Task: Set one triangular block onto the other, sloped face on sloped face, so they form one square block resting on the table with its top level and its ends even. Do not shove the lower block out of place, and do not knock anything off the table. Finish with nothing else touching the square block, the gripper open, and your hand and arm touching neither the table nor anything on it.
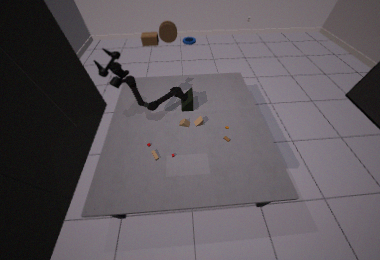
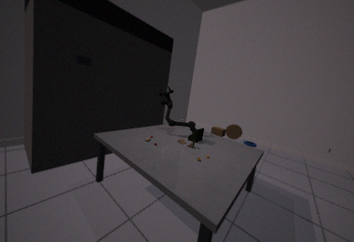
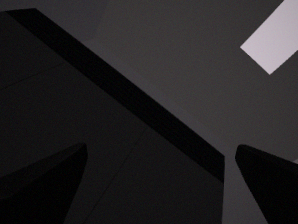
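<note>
Claw, released and empty, raised above the tabletop; two pale wooden blocks lie apart near the arm's base.

Both fingertips of the gripper are seen as dark, tapering shapes, one entering from the lower left and one from the lower right, set well apart, with nothing held between them. A large, near-black cabinet-like block is shown behind them, crossed by faint straight seams. Its upper edge is marked by a blacker band, slanted down from the upper left towards the right fingertip. Above the band, a dull grey surface is seen, and a pale, sharp-cornered patch is cut off at the upper right.
</note>
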Motion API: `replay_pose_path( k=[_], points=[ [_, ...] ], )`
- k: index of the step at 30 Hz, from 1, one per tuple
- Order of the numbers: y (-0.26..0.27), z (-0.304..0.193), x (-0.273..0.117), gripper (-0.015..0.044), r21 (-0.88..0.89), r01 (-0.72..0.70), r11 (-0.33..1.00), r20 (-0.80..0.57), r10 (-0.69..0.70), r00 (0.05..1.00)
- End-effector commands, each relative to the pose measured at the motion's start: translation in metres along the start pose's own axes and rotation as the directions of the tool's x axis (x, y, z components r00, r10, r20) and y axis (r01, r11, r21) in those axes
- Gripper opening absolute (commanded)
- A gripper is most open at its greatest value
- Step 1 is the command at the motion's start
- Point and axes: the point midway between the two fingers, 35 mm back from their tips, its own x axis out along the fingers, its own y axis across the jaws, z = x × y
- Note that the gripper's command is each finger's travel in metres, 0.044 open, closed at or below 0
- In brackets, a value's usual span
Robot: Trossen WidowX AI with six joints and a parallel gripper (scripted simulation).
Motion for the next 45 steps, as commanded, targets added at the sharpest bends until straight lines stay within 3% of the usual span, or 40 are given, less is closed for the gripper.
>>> replay_pose_path(
  k=[1,8,14,20,27,35,45],
  points=[
    [-0.058,0.006,-0.002,0.0440,-0.249,0.116,0.962,0.045,-0.108,0.993],
    [-0.129,0.062,-0.010,0.0440,-0.562,0.316,0.764,0.237,-0.217,0.947],
    [-0.156,0.140,-0.025,0.0440,-0.681,0.508,0.528,0.469,-0.217,0.856],
    [-0.147,0.227,-0.056,0.0440,-0.646,0.699,0.308,0.701,-0.123,0.702],
    [-0.096,0.313,-0.115,0.0440,-0.444,0.882,0.158,0.896,0.073,0.438],
    [-0.014,0.367,-0.212,0.0440,-0.107,0.976,0.190,0.952,0.303,0.046],
    [0.069,0.357,-0.360,0.0440,0.250,0.835,0.490,0.783,0.405,-0.472]
  ],
)
